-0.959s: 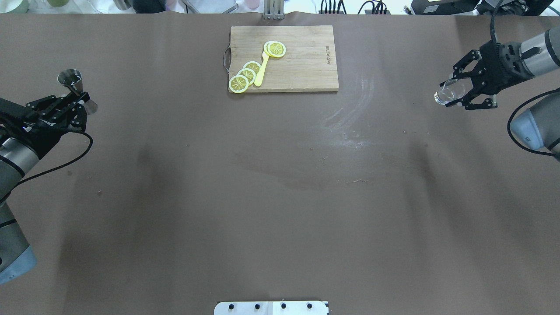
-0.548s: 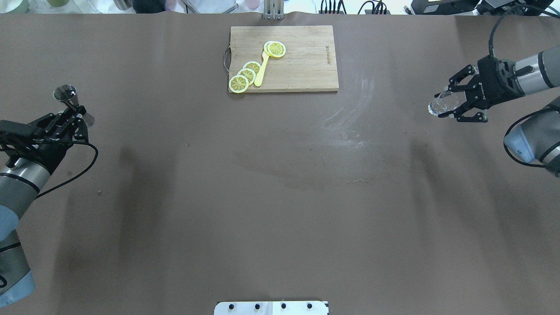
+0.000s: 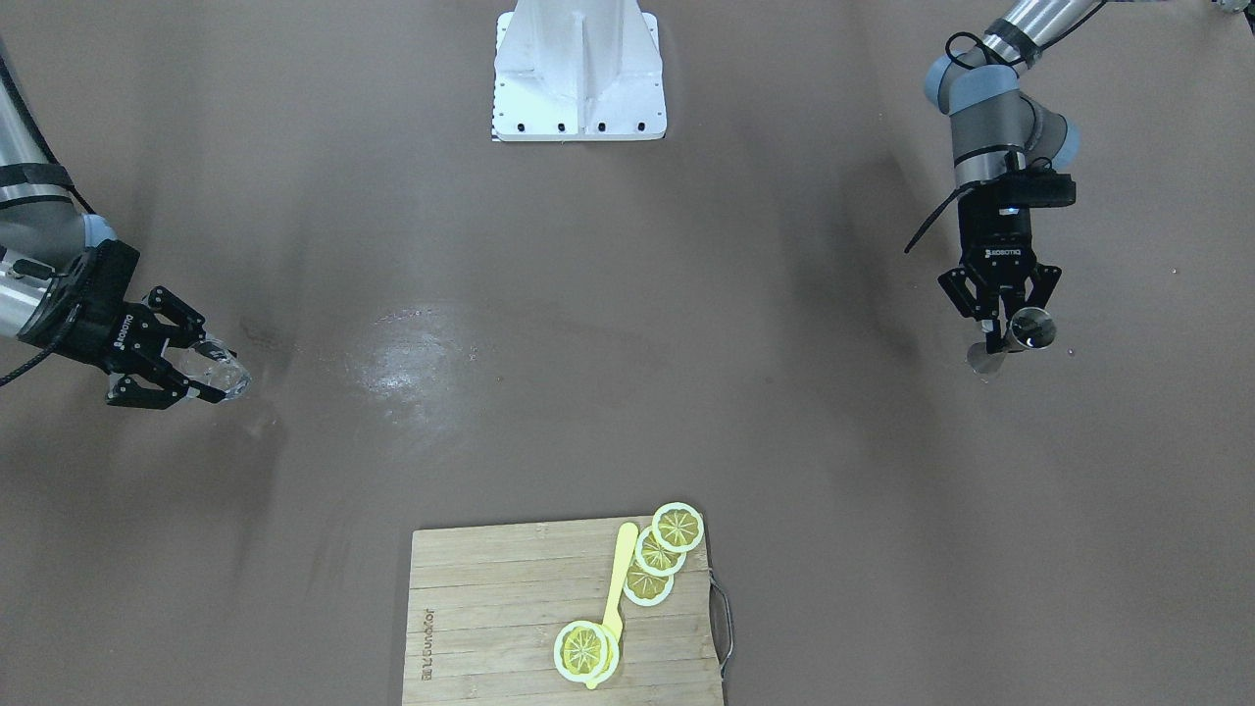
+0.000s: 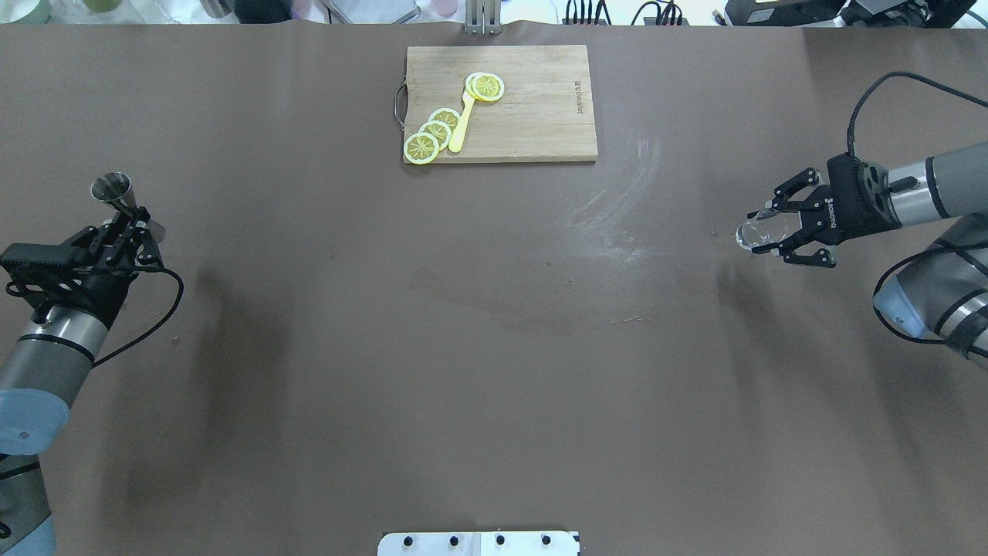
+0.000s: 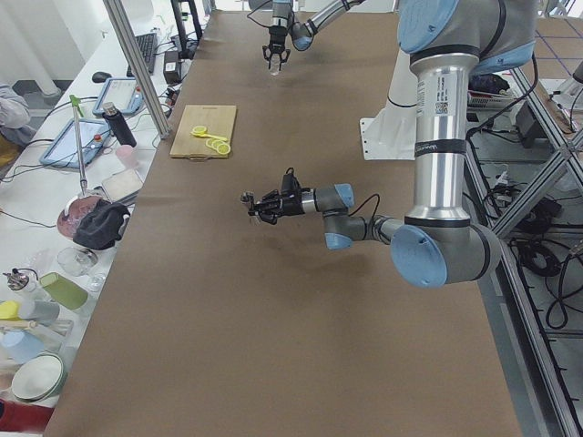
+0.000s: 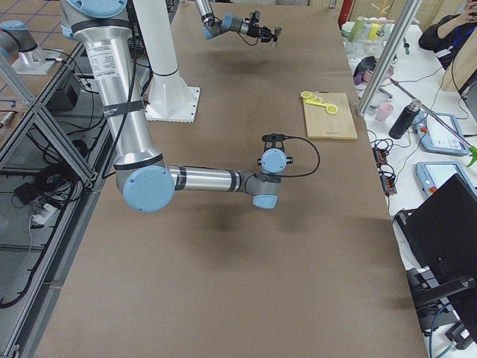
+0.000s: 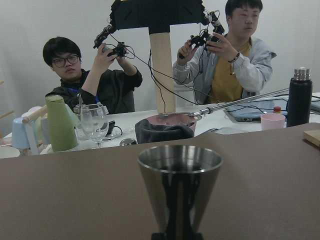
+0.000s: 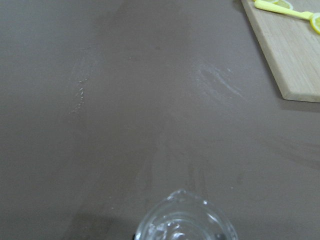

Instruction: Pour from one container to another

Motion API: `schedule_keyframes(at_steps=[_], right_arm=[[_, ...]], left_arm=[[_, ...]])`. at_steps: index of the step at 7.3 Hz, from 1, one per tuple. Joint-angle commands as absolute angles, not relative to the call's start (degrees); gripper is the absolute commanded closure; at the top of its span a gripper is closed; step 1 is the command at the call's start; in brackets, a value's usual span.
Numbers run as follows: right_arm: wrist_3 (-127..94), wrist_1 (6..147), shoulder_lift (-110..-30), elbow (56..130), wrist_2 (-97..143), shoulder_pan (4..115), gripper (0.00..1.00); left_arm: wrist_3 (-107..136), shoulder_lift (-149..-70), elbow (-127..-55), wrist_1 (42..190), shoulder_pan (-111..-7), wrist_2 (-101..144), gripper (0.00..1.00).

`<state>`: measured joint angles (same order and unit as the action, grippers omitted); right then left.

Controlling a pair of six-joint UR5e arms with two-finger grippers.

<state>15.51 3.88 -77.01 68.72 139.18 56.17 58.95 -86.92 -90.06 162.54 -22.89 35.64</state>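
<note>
The steel jigger point(image 4: 116, 193) hangs above the table's left side, upright, with my left gripper point(image 4: 133, 222) shut on its narrow waist. In the front-facing view this jigger point(image 3: 1029, 330) and the left gripper point(image 3: 1007, 322) are at the right. The left wrist view has the jigger's upper cone point(image 7: 180, 182) close up. On the right side my right gripper point(image 4: 778, 232) is shut on the small clear glass cup point(image 4: 759, 231), held above the table with its mouth turned toward the middle. The front-facing view shows the cup point(image 3: 222, 371) at the left, and the right wrist view shows the cup point(image 8: 184, 220) at the bottom.
A wooden cutting board point(image 4: 532, 108) with lemon slices point(image 4: 432, 135) and a yellow utensil point(image 4: 461, 123) lies at the far middle. A pale smear point(image 4: 617, 208) marks the brown table. Two people point(image 7: 150, 70) sit beyond the far side, behind cups and bottles.
Both arms have drawn back toward the robot's side. The left gripper carried the jigger nearer, and the right gripper carried the glass cup nearer and slightly toward the middle.
</note>
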Motion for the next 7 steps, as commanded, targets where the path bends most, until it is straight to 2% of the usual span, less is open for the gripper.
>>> schedule_keyframes(at_steps=[1, 7], right_arm=[[15.2, 3.3, -78.0, 68.5, 139.0, 54.4, 1.00], [15.5, 3.4, -78.0, 67.1, 138.3, 52.1, 1.00]], left_arm=[[66.8, -86.6, -92.7, 155.2, -20.5, 31.2, 1.00], [94.9, -86.9, -95.7, 127.0, -17.8, 22.5, 1.00]])
